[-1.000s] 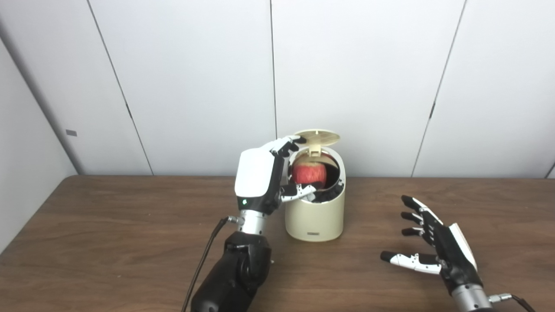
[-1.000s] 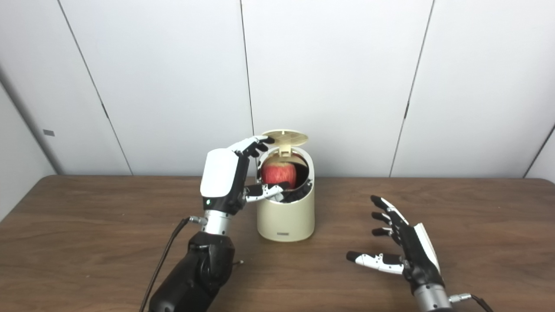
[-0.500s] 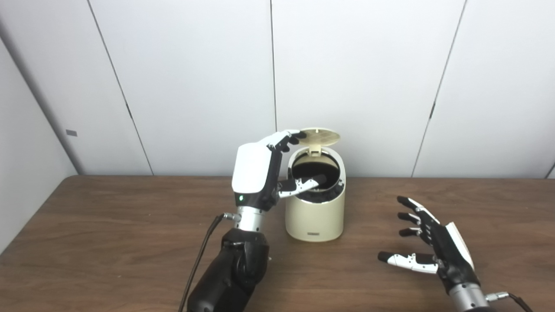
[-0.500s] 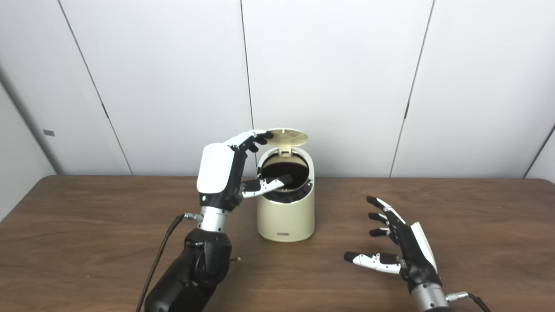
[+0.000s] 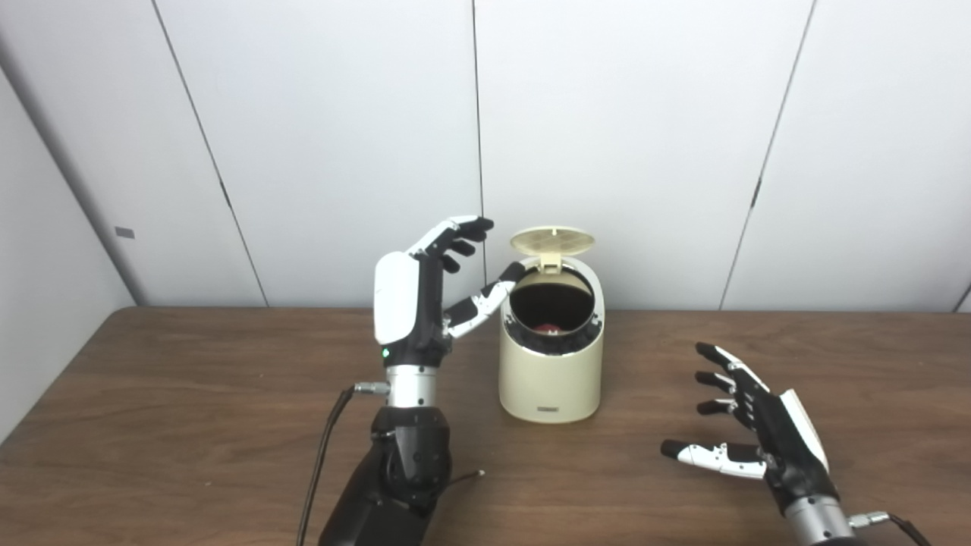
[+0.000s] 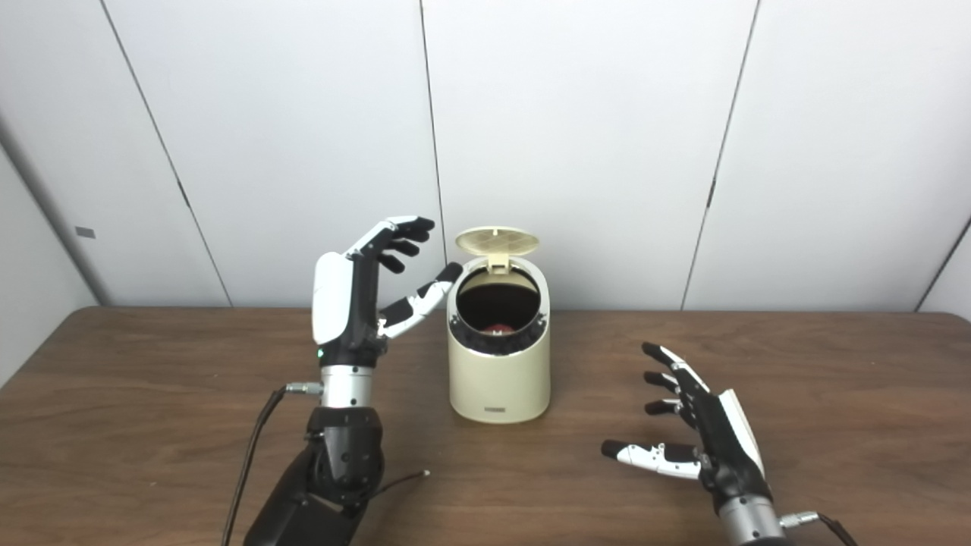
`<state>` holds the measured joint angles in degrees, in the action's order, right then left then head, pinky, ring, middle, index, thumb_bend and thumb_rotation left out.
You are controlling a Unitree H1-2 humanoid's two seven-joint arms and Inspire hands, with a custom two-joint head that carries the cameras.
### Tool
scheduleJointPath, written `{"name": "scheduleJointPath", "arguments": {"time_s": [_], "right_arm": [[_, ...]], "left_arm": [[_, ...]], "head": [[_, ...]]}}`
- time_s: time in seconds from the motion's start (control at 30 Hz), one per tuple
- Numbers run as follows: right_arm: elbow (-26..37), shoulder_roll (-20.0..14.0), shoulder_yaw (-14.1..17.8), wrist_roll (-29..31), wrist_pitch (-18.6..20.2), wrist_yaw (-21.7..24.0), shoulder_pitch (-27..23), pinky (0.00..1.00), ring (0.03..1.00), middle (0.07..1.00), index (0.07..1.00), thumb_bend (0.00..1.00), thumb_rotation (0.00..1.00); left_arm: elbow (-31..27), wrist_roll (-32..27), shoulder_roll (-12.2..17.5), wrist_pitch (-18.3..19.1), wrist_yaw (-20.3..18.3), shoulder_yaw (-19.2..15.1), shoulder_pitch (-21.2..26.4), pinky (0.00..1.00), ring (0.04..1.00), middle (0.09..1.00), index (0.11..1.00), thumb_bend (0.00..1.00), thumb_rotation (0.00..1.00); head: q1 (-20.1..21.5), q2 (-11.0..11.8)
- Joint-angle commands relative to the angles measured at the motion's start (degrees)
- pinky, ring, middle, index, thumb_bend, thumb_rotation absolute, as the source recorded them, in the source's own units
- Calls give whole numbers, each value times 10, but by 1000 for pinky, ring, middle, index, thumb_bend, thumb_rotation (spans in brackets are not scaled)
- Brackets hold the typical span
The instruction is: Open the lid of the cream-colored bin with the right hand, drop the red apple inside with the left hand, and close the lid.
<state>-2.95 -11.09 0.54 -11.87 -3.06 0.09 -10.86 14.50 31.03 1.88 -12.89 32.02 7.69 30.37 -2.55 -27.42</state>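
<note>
The cream-colored bin [image 5: 551,364] stands on the brown wooden table [image 5: 190,425] with its lid [image 5: 552,242] tipped up at the back; the red apple [image 5: 548,328] lies inside, only a sliver of red showing in the dark opening. Just left of the bin the left hand [image 5: 425,292] is raised upright, fingers spread and empty — thumb tip near the rim. The right hand [image 5: 751,428] hovers low over the table, well apart, fingers splayed, holding nothing. White wall panels [image 5: 622,136] stand behind.
</note>
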Motion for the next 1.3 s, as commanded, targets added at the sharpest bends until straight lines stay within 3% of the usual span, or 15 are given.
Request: {"name": "scheduleJointPath", "arguments": {"time_s": [0.0, 0.13, 0.23, 0.3, 0.37, 0.47, 0.63, 0.77, 1.07, 1.17, 1.27], "right_arm": [[9, -9, 5, 1, -25, -6, -18, 663, 825, 911, 870, 733, 126], [11, -13, 4, 4, -28, -2, -25, 674, 835, 913, 873, 730, 122], [16, -18, 1, 3, -25, 3, -34, 676, 825, 909, 874, 724, 149], [35, -22, -1, 1, 1, 12, -45, 694, 824, 913, 879, 720, 176], [48, -25, -4, -5, 16, 15, -54, 695, 816, 910, 874, 714, 198], [44, -31, -7, -8, 2, 17, -78, 702, 805, 895, 864, 686, 228], [35, -49, -15, -19, -15, 33, -132, 716, 817, 898, 865, 697, 431], [75, -57, -29, -45, 40, 54, -181, 708, 812, 885, 867, 711, 503], [137, -65, -77, -120, 150, 103, -267, 733, 833, 869, 870, 659, 579], [130, -72, -92, -143, 151, 114, -292, 645, 793, 841, 827, 651, 603], [116, -74, -102, -153, 153, 125, -313, 641, 792, 838, 816, 673, 627]], "left_arm": [[-36, -48, 8, -20, -32, -16, 11, 443, 606, 661, 691, 540, 260], [-69, -156, 24, -19, -121, -39, -6, 525, 655, 702, 743, 520, 238], [-81, -201, 38, -11, -170, -50, -21, 535, 663, 723, 764, 545, 254], [-80, -227, 46, -13, -194, -59, -30, 535, 663, 729, 774, 576, 255], [-77, -243, 51, -15, -210, -67, -37, 537, 664, 731, 778, 599, 252], [-66, -252, 58, -16, -224, -79, -46, 520, 640, 723, 770, 600, 212], [-39, -284, 67, -24, -256, -93, -61, 500, 638, 710, 761, 666, 287], [-13, -289, 70, -38, -276, -96, -75, 516, 629, 716, 758, 682, 281], [39, -301, 57, -73, -301, -95, -111, 486, 597, 694, 759, 603, 124], [62, -313, 51, -90, -315, -93, -120, 487, 593, 693, 752, 581, 90], [85, -333, 44, -112, -336, -91, -129, 511, 607, 697, 751, 572, 14]], "head": [[-1, -1], [-2, 0], [-2, 0], [-1, 0], [-1, 1], [-2, 2], [1, 4], [5, 6], [10, 8], [9, 8], [10, 8]]}}
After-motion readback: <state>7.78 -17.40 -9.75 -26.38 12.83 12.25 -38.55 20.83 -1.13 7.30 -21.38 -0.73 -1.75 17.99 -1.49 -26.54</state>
